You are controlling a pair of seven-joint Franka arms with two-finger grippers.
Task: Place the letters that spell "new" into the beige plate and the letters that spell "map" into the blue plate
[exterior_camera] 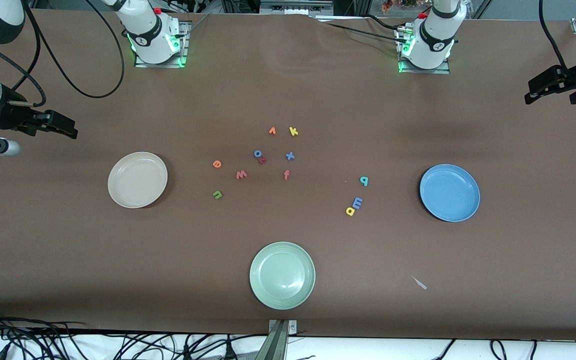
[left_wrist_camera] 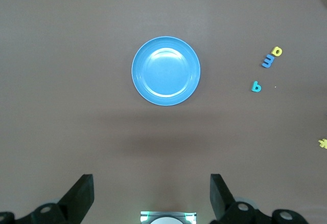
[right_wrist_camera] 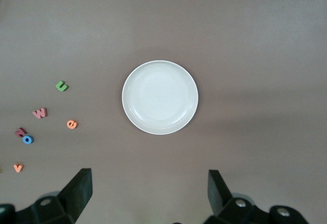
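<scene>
The beige plate [exterior_camera: 137, 180] [right_wrist_camera: 160, 97] lies toward the right arm's end, the blue plate [exterior_camera: 449, 193] [left_wrist_camera: 166, 70] toward the left arm's end. Both hold nothing. Beside the beige plate are the green n [exterior_camera: 217, 195] [right_wrist_camera: 61, 86], orange e [exterior_camera: 217, 164] [right_wrist_camera: 72, 124] and pinkish w [exterior_camera: 241, 175] [right_wrist_camera: 40, 113]. Beside the blue plate are the blue m [exterior_camera: 357, 202] [left_wrist_camera: 267, 61], yellow a [exterior_camera: 350, 211] [left_wrist_camera: 277, 51] and teal p [exterior_camera: 364, 181] [left_wrist_camera: 256, 86]. My right gripper [exterior_camera: 70, 129] [right_wrist_camera: 149, 191] hangs open and empty high over its end of the table. My left gripper [exterior_camera: 530, 95] [left_wrist_camera: 152, 193] does the same at its end.
A pale green plate [exterior_camera: 282, 275] sits nearest the front camera at mid-table. Other letters lie in the middle: orange v [exterior_camera: 272, 131], yellow k [exterior_camera: 293, 131], blue o [exterior_camera: 257, 153], blue x [exterior_camera: 290, 156], red-orange f [exterior_camera: 286, 174]. A small white scrap [exterior_camera: 419, 283] lies near the front edge.
</scene>
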